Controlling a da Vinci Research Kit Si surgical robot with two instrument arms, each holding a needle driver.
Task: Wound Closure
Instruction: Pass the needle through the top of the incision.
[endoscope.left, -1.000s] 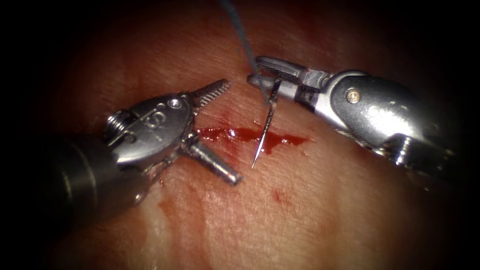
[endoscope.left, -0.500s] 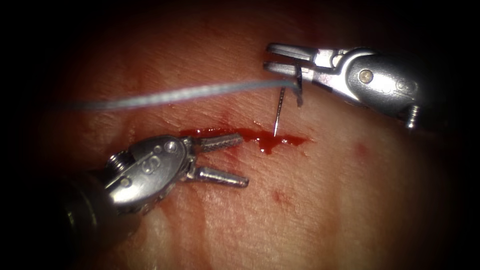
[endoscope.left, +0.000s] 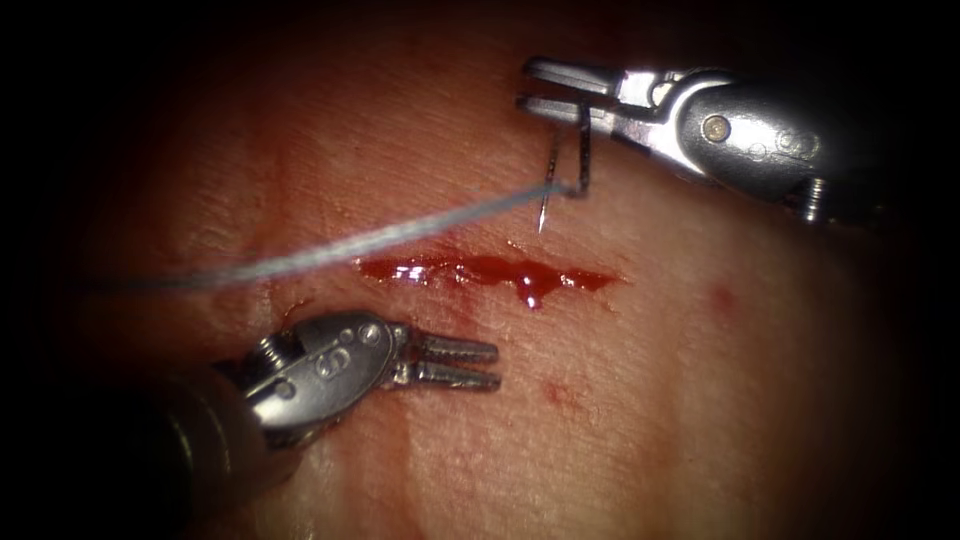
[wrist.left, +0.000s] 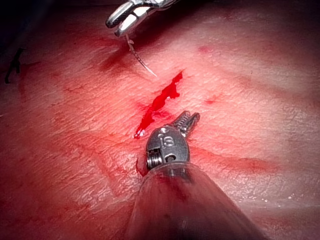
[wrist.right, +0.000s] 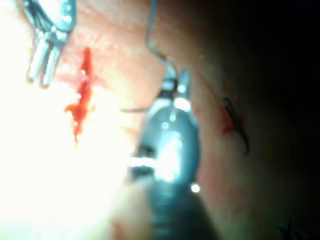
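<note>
Nearest you, your left tool (endoscope.left: 492, 365) rests low over the tissue (endoscope.left: 650, 400) on the near side of the cut (endoscope.left: 420, 268), toward its left end. Its two jaws are a narrow gap apart and have nothing between them. The cut runs crosswise just beyond. It is the only hollow here that holds anything: red fluid (endoscope.left: 530, 280) lies pooled along its length, with a small run spilling toward you near the right end. Past the cut, the thread (endoscope.left: 350, 245) stretches from the left edge of the endoscope view up to the needle (endoscope.left: 547, 185). The needle hangs clear of the tissue, its tip pointing down just short of the far lip. Farthest off, your right tool (endoscope.left: 525, 88) is clamped on the needle, about mid-curve as best I can tell. Since neither lip has a bite in it, I read this as the needle being lined up for an entry. Any entry calls for the tip to meet the far lip squarely, for slack thread to stay off the tip, and for your left tool to be free to steady the lip.
</note>
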